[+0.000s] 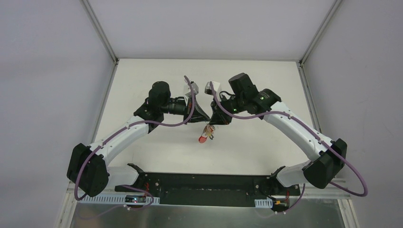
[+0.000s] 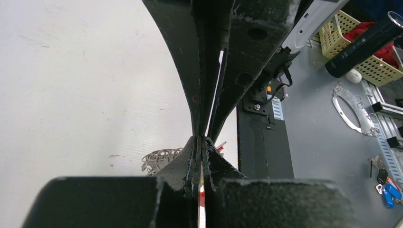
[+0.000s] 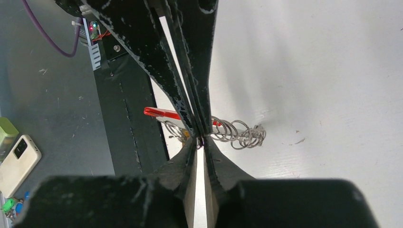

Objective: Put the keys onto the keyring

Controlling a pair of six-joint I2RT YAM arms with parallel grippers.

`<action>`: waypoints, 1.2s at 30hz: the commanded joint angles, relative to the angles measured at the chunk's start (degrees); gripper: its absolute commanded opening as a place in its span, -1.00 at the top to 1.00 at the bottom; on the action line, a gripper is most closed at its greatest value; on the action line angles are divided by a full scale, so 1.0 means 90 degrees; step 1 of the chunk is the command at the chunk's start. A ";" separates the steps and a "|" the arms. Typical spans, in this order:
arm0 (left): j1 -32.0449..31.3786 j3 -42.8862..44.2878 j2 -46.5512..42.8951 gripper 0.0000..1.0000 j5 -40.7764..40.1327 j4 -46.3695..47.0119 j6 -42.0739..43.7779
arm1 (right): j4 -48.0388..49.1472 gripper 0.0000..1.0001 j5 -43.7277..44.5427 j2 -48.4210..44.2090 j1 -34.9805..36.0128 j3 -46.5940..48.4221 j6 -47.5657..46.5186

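Left claw (image 2: 201, 161) is pressing shut; right claw (image 3: 203, 154) is showing a sliver of gap. Just beyond their touching tips the red keyring (image 3: 159, 113) is showing, its middle blocked by them, a silver ring chain (image 3: 240, 135) trailing beside.

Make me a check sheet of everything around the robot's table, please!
Surface: white table, faint marks.
Job's things: red piece and silver rings beneath the meeting fingertips; individual keys not clear.
Clutter: off the table, phone, yellow basket, black torch.
Grippers: left gripper shut; right gripper shows a thin slit, state unclear.
Cables: purple cables run along both arms.
Surroundings: grey walls, black base bar.
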 commanded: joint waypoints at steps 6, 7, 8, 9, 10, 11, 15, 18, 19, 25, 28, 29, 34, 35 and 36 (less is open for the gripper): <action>0.0062 0.0276 -0.0208 1.00 -0.0054 -0.0111 -0.0373 | 0.0457 0.54 -0.0364 -0.0444 -0.0321 -0.0194 0.0148; 0.0079 0.0286 -0.0218 1.00 -0.0067 -0.0088 -0.0427 | 0.0462 0.51 -0.0401 -0.0467 -0.0345 -0.0206 0.0148; 0.0095 0.0292 -0.0218 1.00 -0.0083 -0.0073 -0.0486 | 0.0469 0.49 -0.0427 -0.0487 -0.0377 -0.0224 0.0148; 0.0109 0.0296 -0.0230 1.00 -0.0095 -0.0051 -0.0543 | 0.0478 0.47 -0.0471 -0.0506 -0.0409 -0.0241 0.0156; 0.0119 0.0303 -0.0228 1.00 -0.0104 -0.0026 -0.0599 | 0.0493 0.46 -0.0539 -0.0526 -0.0433 -0.0252 0.0166; 0.0129 0.0306 -0.0232 1.00 -0.0116 0.0016 -0.0669 | 0.0516 0.44 -0.0596 -0.0537 -0.0451 -0.0265 0.0181; 0.0131 0.0344 -0.0185 1.00 -0.0160 0.0185 -0.1041 | 0.0551 0.43 -0.0928 -0.0529 -0.0501 -0.0295 0.0180; 0.0139 0.0421 -0.0165 1.00 -0.0198 0.0182 -0.1247 | 0.0581 0.43 -0.1139 -0.0546 -0.0533 -0.0391 0.0153; 0.0141 0.0435 -0.0173 1.00 -0.0210 0.0175 -0.1289 | 0.0613 0.43 -0.1184 -0.0554 -0.0544 -0.0438 0.0154; 0.0168 0.0428 -0.0239 1.00 -0.0230 0.0367 -0.1579 | 0.0825 0.45 -0.1256 -0.0666 -0.0653 -0.0685 0.0238; 0.0180 0.0424 -0.0231 1.00 -0.0195 0.0480 -0.1715 | 0.0911 0.47 -0.1296 -0.0679 -0.0690 -0.0743 0.0303; 0.0178 0.0424 -0.0224 1.00 -0.0184 0.0529 -0.1753 | 0.0940 0.48 -0.1299 -0.0674 -0.0687 -0.0746 0.0325; 0.0180 0.0386 -0.0171 1.00 -0.0041 0.0808 -0.1930 | 0.0981 0.54 -0.1430 -0.0568 -0.0691 -0.0721 0.0409; 0.0180 0.0380 -0.0165 1.00 -0.0028 0.0836 -0.1944 | 0.0974 0.54 -0.1451 -0.0553 -0.0692 -0.0696 0.0419; 0.0178 0.0371 -0.0165 1.00 -0.0015 0.0850 -0.1950 | 0.0970 0.54 -0.1455 -0.0547 -0.0690 -0.0678 0.0421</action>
